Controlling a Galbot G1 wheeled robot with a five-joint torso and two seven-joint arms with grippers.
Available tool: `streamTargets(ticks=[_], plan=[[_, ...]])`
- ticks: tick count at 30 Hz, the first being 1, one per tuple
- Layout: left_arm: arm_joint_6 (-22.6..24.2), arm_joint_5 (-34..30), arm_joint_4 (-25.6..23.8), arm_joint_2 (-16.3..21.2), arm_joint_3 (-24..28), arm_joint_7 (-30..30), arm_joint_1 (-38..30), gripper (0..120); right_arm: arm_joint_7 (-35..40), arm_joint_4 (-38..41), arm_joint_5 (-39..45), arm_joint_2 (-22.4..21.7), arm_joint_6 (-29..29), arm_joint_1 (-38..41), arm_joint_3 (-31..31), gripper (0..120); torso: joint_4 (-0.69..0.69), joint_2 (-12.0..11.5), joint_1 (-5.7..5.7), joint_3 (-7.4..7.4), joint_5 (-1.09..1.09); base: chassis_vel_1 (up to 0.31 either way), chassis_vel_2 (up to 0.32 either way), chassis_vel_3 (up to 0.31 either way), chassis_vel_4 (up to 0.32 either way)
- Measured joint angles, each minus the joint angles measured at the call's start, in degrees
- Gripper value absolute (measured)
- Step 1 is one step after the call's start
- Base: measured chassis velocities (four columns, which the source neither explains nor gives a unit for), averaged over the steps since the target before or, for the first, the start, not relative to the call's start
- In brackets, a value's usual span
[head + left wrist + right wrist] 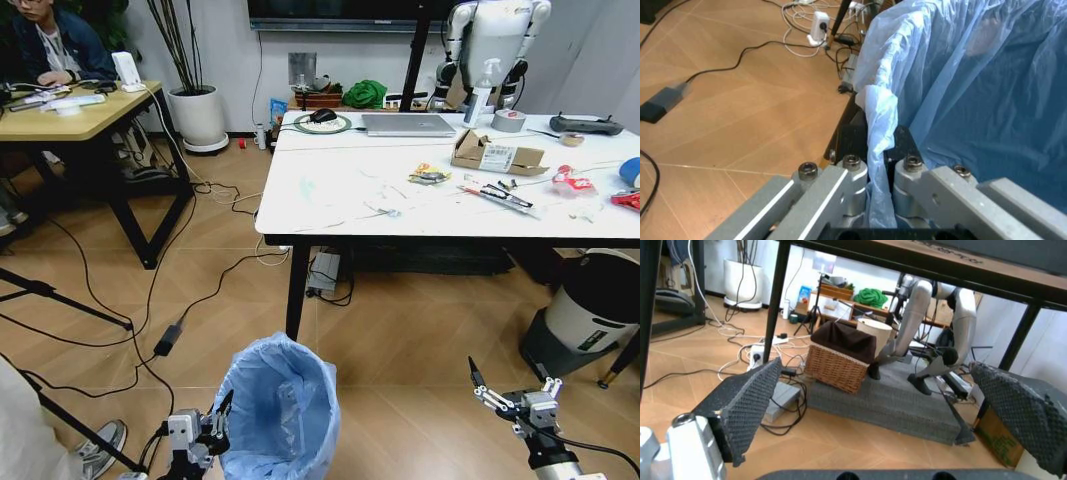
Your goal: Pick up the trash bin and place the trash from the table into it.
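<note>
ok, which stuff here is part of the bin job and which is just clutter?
Job:
bin, left gripper shut on its bag rim
table
trash: cardboard box, wrappers, red wrapper, tubes
right gripper, open, low by the floor

Clutter:
laptop
tape roll
plant pot
floor cables

Your left gripper [222,415] has its jaws clamped on the rim of the trash bin [275,410], which stands on open floor before the tabletop [330,205]. Cables [170,330] cross the floor to your left. Your right gripper [510,390], jaws wide, has bare floor ahead; the white-and-black cylinder [595,305] stands just right of it.
</note>
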Motion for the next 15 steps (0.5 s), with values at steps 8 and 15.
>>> streamTargets(ticks=[8,15], plan=[[0.06,0.01,0.00,-0.18,-0.05,0.00,0.14,0,0.00,-0.01,0.01,-0.01,-0.04,0.11,-0.09,100,0.00,1.89,0.75,1.17,0.00,0.000,0.000,0.000,0.000],[0.35,-0.17,0.04,-0.18,-0.01,-0.04,0.16,0,-0.03,-0.02,0.01,0.07,-0.05,0.09,-0.12,100,0.00,3.64,1.41,2.24,0.00,0.000,0.000,0.000,0.000]])
